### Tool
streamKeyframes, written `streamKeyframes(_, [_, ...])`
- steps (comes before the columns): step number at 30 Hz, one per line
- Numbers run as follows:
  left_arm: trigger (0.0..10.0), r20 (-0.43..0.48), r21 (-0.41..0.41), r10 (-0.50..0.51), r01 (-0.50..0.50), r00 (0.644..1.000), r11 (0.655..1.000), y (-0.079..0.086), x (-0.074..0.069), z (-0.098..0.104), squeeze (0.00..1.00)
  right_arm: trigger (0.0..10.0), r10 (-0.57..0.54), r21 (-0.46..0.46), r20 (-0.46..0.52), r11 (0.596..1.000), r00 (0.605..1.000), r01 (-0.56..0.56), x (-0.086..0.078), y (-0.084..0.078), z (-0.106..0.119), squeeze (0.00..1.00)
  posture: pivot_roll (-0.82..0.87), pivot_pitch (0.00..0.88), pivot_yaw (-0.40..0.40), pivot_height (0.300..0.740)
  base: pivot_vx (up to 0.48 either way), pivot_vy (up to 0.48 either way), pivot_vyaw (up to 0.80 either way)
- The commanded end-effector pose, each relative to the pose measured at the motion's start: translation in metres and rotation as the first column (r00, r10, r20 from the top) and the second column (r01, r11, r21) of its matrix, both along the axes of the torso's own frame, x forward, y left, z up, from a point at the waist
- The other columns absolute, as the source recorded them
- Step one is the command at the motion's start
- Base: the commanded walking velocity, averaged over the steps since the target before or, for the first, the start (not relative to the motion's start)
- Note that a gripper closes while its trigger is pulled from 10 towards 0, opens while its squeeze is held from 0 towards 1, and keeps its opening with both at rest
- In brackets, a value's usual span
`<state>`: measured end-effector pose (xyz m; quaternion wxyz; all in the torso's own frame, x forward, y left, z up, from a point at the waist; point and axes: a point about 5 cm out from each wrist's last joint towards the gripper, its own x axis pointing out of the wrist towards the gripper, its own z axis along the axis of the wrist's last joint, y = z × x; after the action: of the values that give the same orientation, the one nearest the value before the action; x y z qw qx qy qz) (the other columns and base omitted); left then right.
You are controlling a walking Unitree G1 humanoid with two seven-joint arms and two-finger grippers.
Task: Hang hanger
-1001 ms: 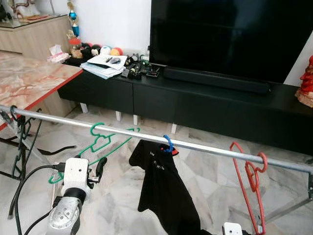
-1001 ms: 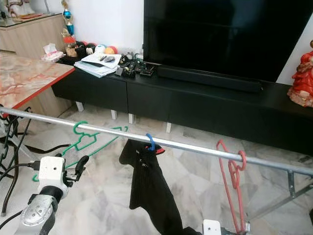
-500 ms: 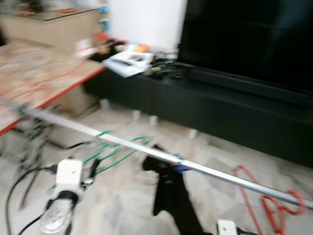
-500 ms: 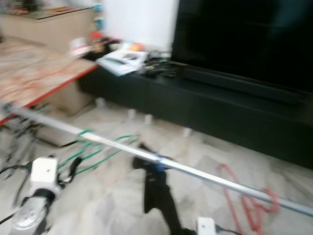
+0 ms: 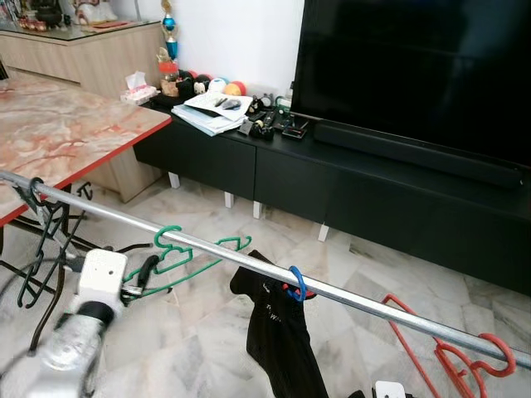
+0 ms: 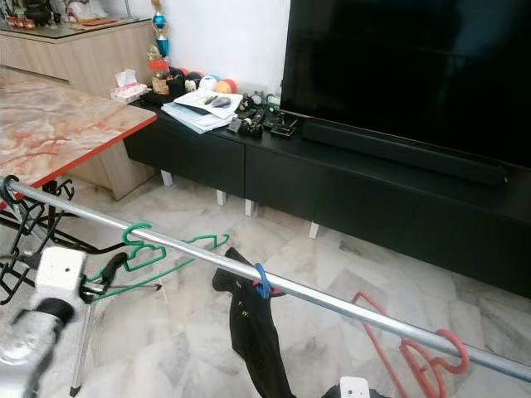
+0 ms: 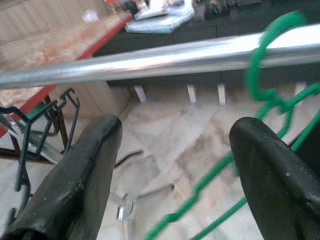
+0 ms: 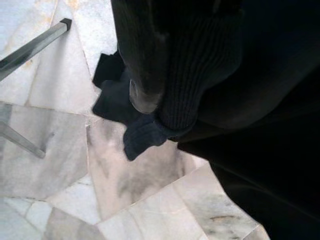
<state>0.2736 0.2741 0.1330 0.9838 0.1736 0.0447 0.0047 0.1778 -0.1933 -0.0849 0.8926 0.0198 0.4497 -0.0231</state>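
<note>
Green hanger (image 5: 178,249) seen hooked on rail (image 5: 357,300), near left end; hanging judged done. Left gripper (image 7: 175,165) wide, empty. Right gripper: state not tellable.

The head camera has swung since one second ago: the whole scene sits shifted, and the blur seen half a second ago has cleared. The orange-veined marble table top (image 5: 58,133) now takes more of the frame. The red wire hanger (image 5: 452,358) now lies close to the lower right corner. The left gripper (image 5: 146,272) has drawn closer to the green wire hanger (image 5: 178,249) on the silver metal rail (image 5: 249,267). Its black fingers (image 7: 82,175) stand apart, straddling the hanger's wire below the rail.
</note>
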Motion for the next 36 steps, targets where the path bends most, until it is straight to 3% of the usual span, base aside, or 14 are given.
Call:
streamKeyframes(1, [10.0, -0.08, -0.003, -0.029, 0.029, 0.996, 1.0, 0.014, -0.001, 0.0, 0.0, 10.0, -0.003, -0.011, 0.01, 1.0, 1.0, 0.003, 0.003, -0.003, 0.002, 0.0, 0.18, 0.0, -0.026, 0.74, 0.0, 0.0, 0.0])
streamKeyframes(6, [10.0, -0.191, 0.006, -0.1, 0.103, 0.977, 0.995, 0.033, -0.003, -0.009, 0.0, 10.0, 0.0, -0.008, 0.009, 1.0, 1.0, 0.0, 0.004, -0.002, 0.002, 0.0, 0.18, 0.0, -0.022, 0.74, 0.0, 0.0, 0.0])
streamKeyframes(13, [10.0, -0.295, -0.134, -0.25, 0.219, 0.922, 0.967, 0.033, -0.003, -0.02, 0.0, 10.0, 0.0, -0.006, 0.011, 1.0, 1.0, 0.0, 0.005, -0.003, 0.002, 0.0, 0.16, 0.0, -0.02, 0.74, 0.0, 0.0, 0.0])
streamKeyframes(14, [10.0, -0.296, -0.163, -0.274, 0.235, 0.915, 0.958, 0.031, -0.003, -0.02, 0.05, 10.0, 0.0, -0.006, 0.011, 1.0, 1.0, 0.0, 0.005, -0.003, 0.003, 0.0, 0.16, 0.0, -0.019, 0.74, 0.0, 0.0, 0.0])
streamKeyframes(15, [10.0, -0.297, -0.185, -0.3, 0.254, 0.906, 0.949, 0.029, -0.002, -0.019, 0.25, 10.0, -0.001, -0.007, 0.011, 1.0, 1.0, 0.001, 0.005, -0.003, 0.003, 0.0, 0.16, 0.0, -0.02, 0.74, 0.0, 0.0, 0.0])
streamKeyframes(16, [10.0, -0.295, -0.208, -0.339, 0.286, 0.893, 0.935, 0.025, -0.002, -0.018, 0.76, 10.0, -0.003, -0.008, 0.011, 1.0, 1.0, 0.003, 0.005, -0.003, 0.003, 0.0, 0.15, 0.0, -0.018, 0.74, 0.0, 0.0, 0.0])
streamKeyframes(17, [10.0, -0.294, -0.232, -0.392, 0.333, 0.872, 0.914, 0.02, -0.003, -0.016, 0.78, 10.0, -0.005, -0.009, 0.011, 1.0, 1.0, 0.005, 0.005, -0.004, 0.003, 0.0, 0.15, 0.0, -0.016, 0.74, 0.0, 0.0, 0.0])
streamKeyframes(19, [10.0, -0.298, -0.243, -0.415, 0.352, 0.86, 0.904, 0.018, -0.003, -0.017, 0.76, 10.0, -0.008, -0.009, 0.011, 1.0, 1.0, 0.009, 0.004, -0.004, 0.003, 0.0, 0.15, 0.0, -0.016, 0.74, 0.0, 0.0, 0.0])
streamKeyframes(24, [10.0, -0.313, -0.299, -0.494, 0.41, 0.811, 0.862, 0.014, -0.005, -0.015, 0.5, 10.0, -0.013, -0.009, 0.001, 1.0, 1.0, 0.013, 0.002, -0.004, 0.002, 0.0, 0.15, 0.0, -0.014, 0.74, 0.0, 0.0, 0.0])
streamKeyframes(25, [10.0, -0.283, -0.327, -0.505, 0.413, 0.815, 0.85, 0.013, -0.004, -0.01, 0.37, 10.0, -0.012, -0.009, 0.001, 1.0, 1.0, 0.012, 0.002, -0.004, 0.002, 0.0, 0.15, 0.0, -0.014, 0.74, 0.0, 0.0, 0.0])
streamKeyframes(26, [10.0, -0.283, -0.327, -0.505, 0.413, 0.815, 0.85, 0.013, -0.004, -0.01, 0.37, 10.0, -0.012, -0.009, 0.001, 1.0, 1.0, 0.012, 0.002, -0.004, 0.002, 0.0, 0.15, 0.0, -0.014, 0.74, 0.0, 0.0, 0.0])
streamKeyframes(27, [10.0, -0.241, -0.345, -0.51, 0.418, 0.826, 0.84, 0.012, -0.002, -0.003, 0.0, 10.0, -0.011, -0.008, -0.001, 1.0, 1.0, 0.011, 0.002, -0.004, 0.001, 0.0, 0.15, 0.0, -0.014, 0.74, 0.0, 0.0, 0.0])
streamKeyframes(32, [10.0, -0.17, -0.321, -0.435, 0.368, 0.884, 0.873, 0.018, 0.01, 0.011, 0.0, 10.0, -0.004, -0.006, -0.002, 1.0, 1.0, 0.004, 0.003, -0.002, 0.002, 0.0, 0.15, 0.0, -0.015, 0.74, 0.0, 0.0, 0.0])
streamKeyframes(36, [10.0, -0.203, -0.261, -0.383, 0.327, 0.901, 0.908, 0.021, 0.016, 0.006, 0.0, 10.0, 0.0, -0.006, 0.001, 1.0, 1.0, 0.0, 0.005, -0.002, 0.002, 0.0, 0.16, 0.0, -0.015, 0.74, 0.0, 0.0, 0.0])
